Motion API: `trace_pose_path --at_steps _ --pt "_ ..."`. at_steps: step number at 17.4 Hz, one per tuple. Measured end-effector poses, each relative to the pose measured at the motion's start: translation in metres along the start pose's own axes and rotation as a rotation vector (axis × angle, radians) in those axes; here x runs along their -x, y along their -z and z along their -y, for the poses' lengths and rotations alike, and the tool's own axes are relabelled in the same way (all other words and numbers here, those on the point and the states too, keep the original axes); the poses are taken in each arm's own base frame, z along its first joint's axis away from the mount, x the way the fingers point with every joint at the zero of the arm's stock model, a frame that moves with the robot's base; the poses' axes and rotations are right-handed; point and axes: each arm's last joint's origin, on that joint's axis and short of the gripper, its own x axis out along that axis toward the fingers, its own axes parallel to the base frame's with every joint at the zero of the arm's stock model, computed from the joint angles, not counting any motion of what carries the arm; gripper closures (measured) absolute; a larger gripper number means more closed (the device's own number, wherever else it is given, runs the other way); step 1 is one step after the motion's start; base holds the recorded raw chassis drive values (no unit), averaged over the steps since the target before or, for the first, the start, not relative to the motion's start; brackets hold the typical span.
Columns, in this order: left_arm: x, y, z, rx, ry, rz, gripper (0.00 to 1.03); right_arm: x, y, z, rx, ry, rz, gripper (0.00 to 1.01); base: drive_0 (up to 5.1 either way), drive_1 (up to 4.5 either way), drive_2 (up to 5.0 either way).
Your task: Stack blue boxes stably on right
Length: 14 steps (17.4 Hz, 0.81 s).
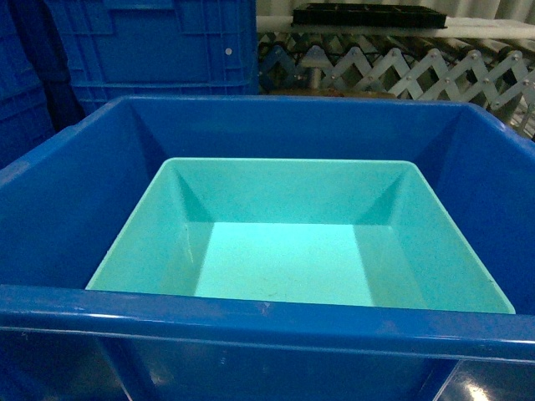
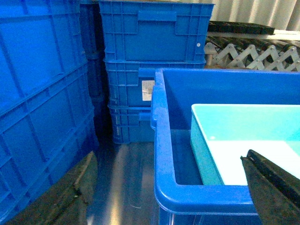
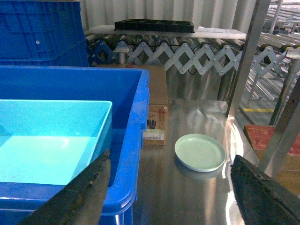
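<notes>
A turquoise tub point(image 1: 288, 251) sits nested inside the larger dark-blue crate point(image 1: 276, 322), which fills the head view; neither gripper shows there. In the left wrist view my left gripper point(image 2: 167, 157) is open and straddles the crate's point(image 2: 161, 140) near left corner, one finger outside over the steel table, the other over the tub point(image 2: 243, 140). In the right wrist view my right gripper point(image 3: 171, 157) is open astride the crate's point(image 3: 136, 122) right wall, its left finger by the tub point(image 3: 51, 136) and its right finger out over the table. Nothing is held.
Stacked blue crates point(image 2: 150, 47) stand behind and left of the crate. On the steel table point(image 3: 187, 197) to its right lie a pale green plate point(image 3: 200, 152) and a cardboard box point(image 3: 155, 112). Behind is an accordion roller conveyor point(image 3: 187, 56) with a black tray point(image 3: 154, 24); metal posts point(image 3: 246, 56) rise at right.
</notes>
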Motion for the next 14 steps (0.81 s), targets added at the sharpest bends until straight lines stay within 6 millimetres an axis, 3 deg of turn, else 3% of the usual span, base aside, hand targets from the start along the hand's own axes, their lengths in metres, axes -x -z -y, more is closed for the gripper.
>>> trace_pose_path --at_steps 1,2,14 --pt "0.0000 0.0000 0.0000 -0.001 0.000 0.000 0.03 0.0000 0.0000 0.0000 0.000 0.000 0.000 0.12 0.0 0.00 0.0" --pt "0.0000 0.0000 0.0000 0.000 0.000 0.000 0.05 0.0000 0.0000 0.0000 0.000 0.000 0.000 0.01 0.0 0.00 0.0" --pt "0.0000 0.0000 0.0000 0.000 0.000 0.000 0.05 0.0000 0.0000 0.0000 0.000 0.000 0.000 0.03 0.0 0.00 0.0"
